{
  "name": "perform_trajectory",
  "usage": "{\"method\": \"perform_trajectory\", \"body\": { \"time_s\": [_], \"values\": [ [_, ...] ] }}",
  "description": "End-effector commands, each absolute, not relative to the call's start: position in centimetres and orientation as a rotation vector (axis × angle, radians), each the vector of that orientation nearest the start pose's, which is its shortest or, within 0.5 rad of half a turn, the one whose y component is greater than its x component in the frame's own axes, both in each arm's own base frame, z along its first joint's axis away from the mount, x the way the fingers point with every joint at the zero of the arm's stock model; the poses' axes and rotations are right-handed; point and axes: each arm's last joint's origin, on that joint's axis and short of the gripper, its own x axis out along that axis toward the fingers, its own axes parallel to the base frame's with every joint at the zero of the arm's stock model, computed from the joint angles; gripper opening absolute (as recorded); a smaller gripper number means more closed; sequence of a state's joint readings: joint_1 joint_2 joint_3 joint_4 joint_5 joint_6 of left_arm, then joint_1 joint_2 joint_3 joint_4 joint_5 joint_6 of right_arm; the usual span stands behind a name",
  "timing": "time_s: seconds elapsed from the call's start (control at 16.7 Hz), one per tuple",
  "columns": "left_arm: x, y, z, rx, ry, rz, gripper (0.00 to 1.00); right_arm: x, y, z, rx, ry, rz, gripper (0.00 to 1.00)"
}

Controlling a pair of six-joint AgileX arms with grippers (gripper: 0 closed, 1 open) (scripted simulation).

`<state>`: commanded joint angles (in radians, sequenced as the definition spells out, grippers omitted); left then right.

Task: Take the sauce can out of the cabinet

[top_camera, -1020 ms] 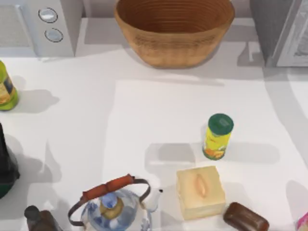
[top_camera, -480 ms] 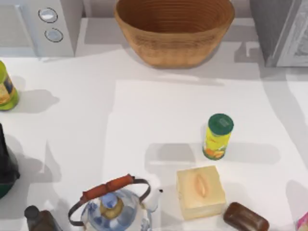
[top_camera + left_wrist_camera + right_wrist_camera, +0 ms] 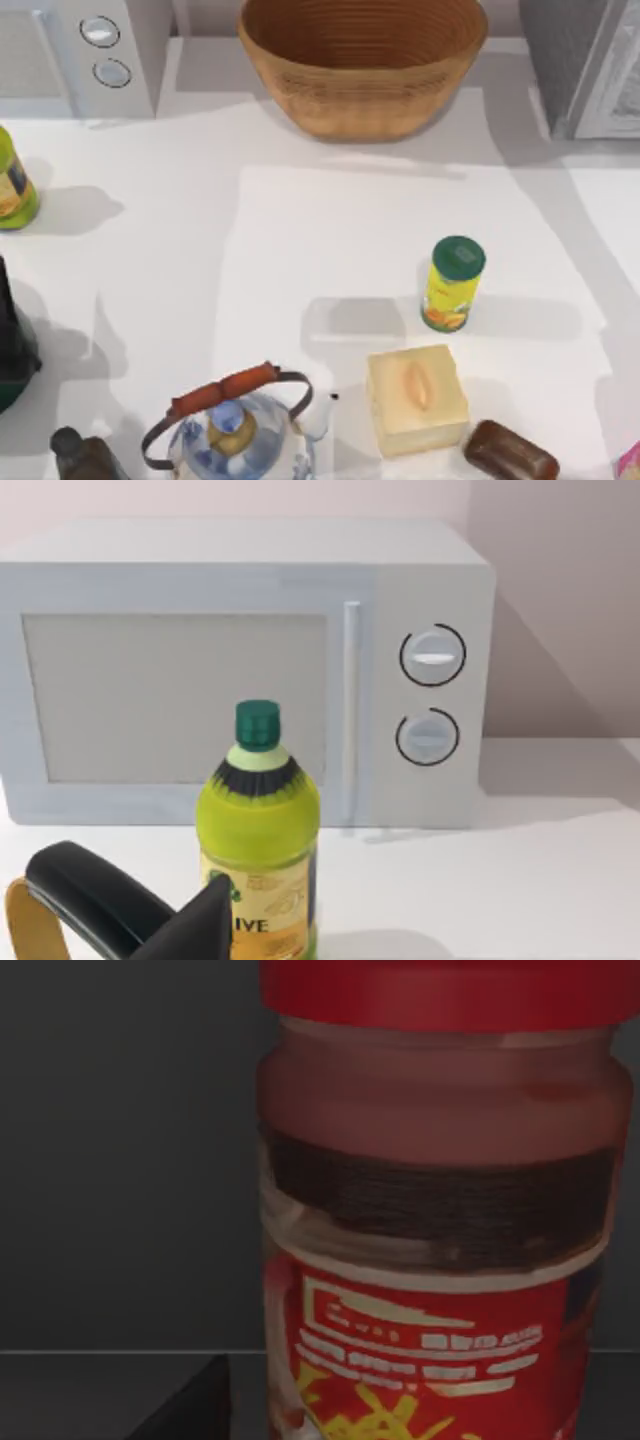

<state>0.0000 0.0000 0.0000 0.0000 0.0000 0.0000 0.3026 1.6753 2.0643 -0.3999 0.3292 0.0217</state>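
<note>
Right pincer point(image 3: 195, 1410): close up against the sauce can point(image 3: 440, 1210); impossible to tell the grip
Sauce can: upright inside the dark cabinet point(image 3: 120, 1160), not yet out
Change: shifted shadow on the surface point(image 3: 300, 220) beside the cabinet (probably an arm closing in); pulling out still ahead
Left pincer point(image 3: 130, 920): parked at the left, facing the microwave point(image 3: 250, 670); impossible to tell the grip

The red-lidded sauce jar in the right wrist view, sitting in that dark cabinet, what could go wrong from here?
1. The red-lidded, red-labelled sauce can stands very close to the camera inside the dark grey cabinet; a finger pushed forward could tip it rather than straddle it.
2. It looks tall; dragged out low, it might topple.
3. On the way out it could catch the cabinet's pale front panel beside the woven wooden basket.
</note>
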Motion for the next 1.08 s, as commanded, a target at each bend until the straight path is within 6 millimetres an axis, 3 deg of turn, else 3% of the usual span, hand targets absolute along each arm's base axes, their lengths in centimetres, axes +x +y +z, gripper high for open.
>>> {"method": "perform_trajectory", "body": {
  "time_s": [0.12,0.54,1.08],
  "values": [
    [10.6,-0.1,16.0,0.0,0.0,0.0,1.0,34.7,11.1,50.9,0.005,0.004,-0.01,1.0],
    [10.6,-0.1,16.0,0.0,0.0,0.0,1.0,35.4,11.1,50.9,0.004,0.006,-0.011,1.0],
    [10.6,-0.1,16.0,0.0,0.0,0.0,1.0,40.3,11.1,51.0,0.005,0.003,-0.01,1.0]
  ]
}}
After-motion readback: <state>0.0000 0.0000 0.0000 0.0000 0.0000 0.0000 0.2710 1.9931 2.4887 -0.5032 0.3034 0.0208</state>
